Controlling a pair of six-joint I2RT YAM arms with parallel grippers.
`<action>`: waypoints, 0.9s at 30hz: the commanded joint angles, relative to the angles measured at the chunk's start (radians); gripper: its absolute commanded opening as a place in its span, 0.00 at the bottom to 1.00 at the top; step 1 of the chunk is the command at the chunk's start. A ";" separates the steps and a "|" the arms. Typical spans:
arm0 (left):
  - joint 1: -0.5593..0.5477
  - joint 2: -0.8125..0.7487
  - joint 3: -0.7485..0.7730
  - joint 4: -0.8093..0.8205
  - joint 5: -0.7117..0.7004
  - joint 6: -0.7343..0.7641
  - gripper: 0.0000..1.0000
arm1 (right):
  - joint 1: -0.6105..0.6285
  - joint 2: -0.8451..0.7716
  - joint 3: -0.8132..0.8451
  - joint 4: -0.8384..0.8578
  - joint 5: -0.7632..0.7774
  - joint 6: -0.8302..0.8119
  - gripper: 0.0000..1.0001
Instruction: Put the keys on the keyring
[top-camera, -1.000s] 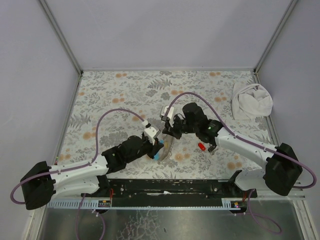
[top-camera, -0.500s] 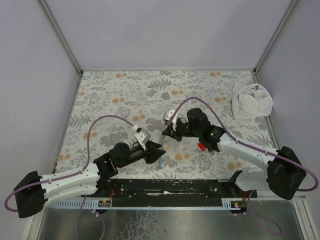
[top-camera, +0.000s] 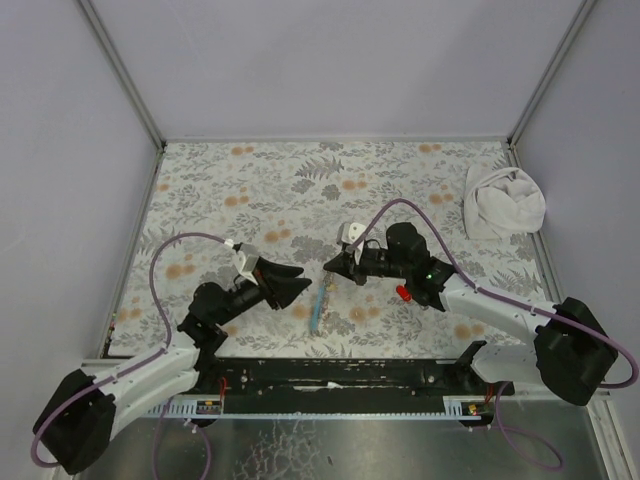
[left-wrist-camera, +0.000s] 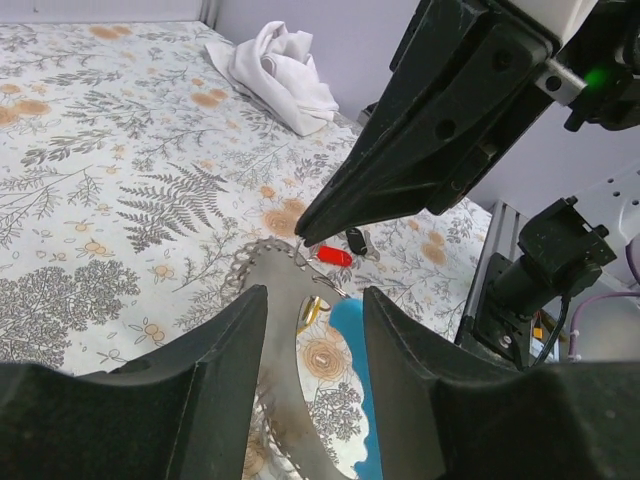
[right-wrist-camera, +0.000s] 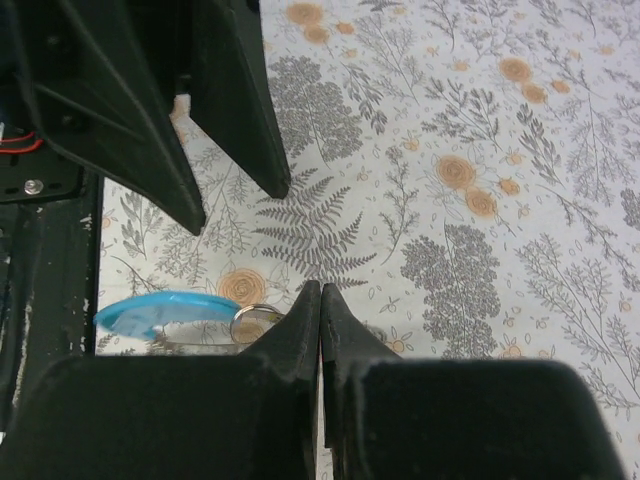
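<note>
Nearest the bases, the left fingers (top-camera: 300, 279) are spread wide with nothing between them, pointing toward the robot's right. Just past their tips, the keyring hangs in the air from the right fingers. From above it reads as a narrow strip, its long axis running near to far with a slight lean. Its light blue part is toward the near end and its grey part toward the far end. Whether it hangs flat or partly on edge I cannot tell. In the left wrist view the hoop sits squarely in the gap between the two open fingers, grey arc on one side, blue on the other. A small yellowish piece (left-wrist-camera: 310, 313) shows inside it, which may be one of the keys. At the hoop's far end the right fingers (top-camera: 331, 265) are pressed together on the grey rim, holding it at their tips. So the ring lies between the two arms, and the right arm already holds it, and the left is close enough to take it. A grasp by the left would likely mean closing across the thin rim, not along it. Further right, well apart from the ring, the red key (top-camera: 403, 293) lies loose on the desk with the black key (left-wrist-camera: 356, 239) just beside it. I do not see the green one. A white cloth (top-camera: 505, 200) sits in the far right corner.
</note>
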 joint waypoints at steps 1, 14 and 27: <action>0.071 0.100 -0.030 0.294 0.187 -0.049 0.41 | -0.013 -0.021 0.004 0.127 -0.060 0.033 0.00; 0.180 0.293 0.007 0.498 0.417 -0.025 0.34 | -0.013 -0.033 -0.014 0.163 -0.110 0.036 0.00; 0.216 0.412 0.071 0.534 0.511 0.001 0.31 | -0.013 -0.016 -0.014 0.194 -0.146 0.045 0.00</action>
